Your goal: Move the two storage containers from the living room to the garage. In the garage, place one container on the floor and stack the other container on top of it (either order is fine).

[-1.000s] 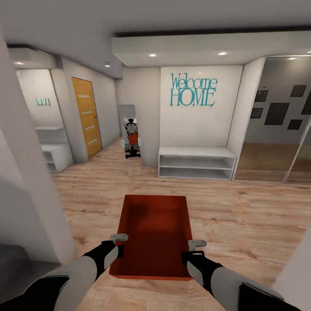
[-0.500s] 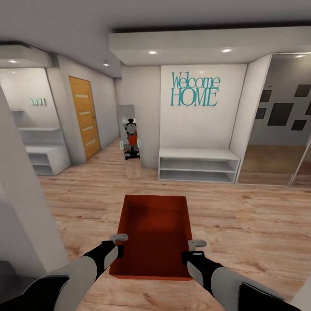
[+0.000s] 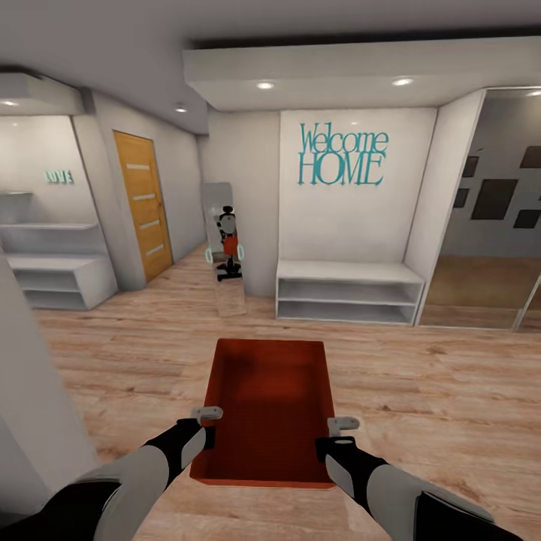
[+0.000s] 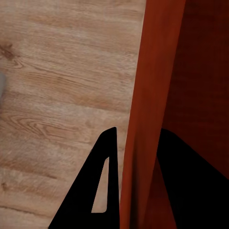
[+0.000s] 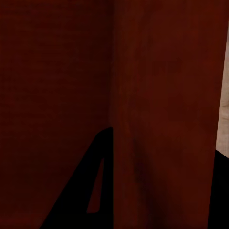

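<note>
In hallway, wood floor: container [image 3: 269, 409] carried between left gripper [image 3: 207, 422] and right gripper [image 3: 336, 434], each pinching side wall. Risk: wall slips from pinch on turn; tilts, drops.

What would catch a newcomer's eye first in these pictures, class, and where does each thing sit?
First comes the orange-red storage container, open-topped, carried low in the middle of the head view with the left claw and right claw each clamped over a side wall. Next the teal "Welcome HOME" lettering on the white wall ahead, above a low white shelf bench. At the left stands an orange wooden door.
</note>
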Robot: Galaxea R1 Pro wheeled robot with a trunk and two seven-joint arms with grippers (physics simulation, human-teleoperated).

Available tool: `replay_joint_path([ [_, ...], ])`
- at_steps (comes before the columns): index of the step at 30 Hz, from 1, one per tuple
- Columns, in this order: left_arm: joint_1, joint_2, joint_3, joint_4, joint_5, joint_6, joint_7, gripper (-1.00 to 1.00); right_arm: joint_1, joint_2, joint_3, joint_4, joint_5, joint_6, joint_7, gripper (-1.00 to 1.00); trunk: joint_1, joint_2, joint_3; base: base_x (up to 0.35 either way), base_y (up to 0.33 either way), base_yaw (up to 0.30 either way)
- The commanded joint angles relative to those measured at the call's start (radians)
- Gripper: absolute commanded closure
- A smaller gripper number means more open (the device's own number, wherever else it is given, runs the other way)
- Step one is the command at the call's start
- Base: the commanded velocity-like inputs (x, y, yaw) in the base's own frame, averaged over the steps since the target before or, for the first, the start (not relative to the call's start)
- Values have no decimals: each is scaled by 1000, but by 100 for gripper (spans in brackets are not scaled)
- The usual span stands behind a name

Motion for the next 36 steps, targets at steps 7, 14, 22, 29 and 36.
replay_joint_path([
  [7, 0, 0, -39, 2, 15, 5, 7, 100, -2, -15, -13, -2, 19, 5, -9, 100, 1, -1, -1, 321, 0, 0],
  [14, 0, 0, -39, 2, 15, 5, 7, 100, -2, -15, -13, -2, 19, 5, -9, 100, 1, -1, -1, 321, 0, 0],
  [22, 0, 0, -39, 2, 15, 5, 7, 100, -2, -15, -13, -2, 19, 5, -9, 100, 1, -1, -1, 321, 0, 104],
  [29, 0, 0, -39, 2, 15, 5, 7, 100, -2, -15, -13, -2, 19, 5, -9, 100, 1, -1, -1, 321, 0, 257],
  [36, 0, 0, -39, 2, 15, 5, 7, 100, -2, -15, -13, -2, 19, 5, -9, 100, 1, -1, -1, 321, 0, 66],
])
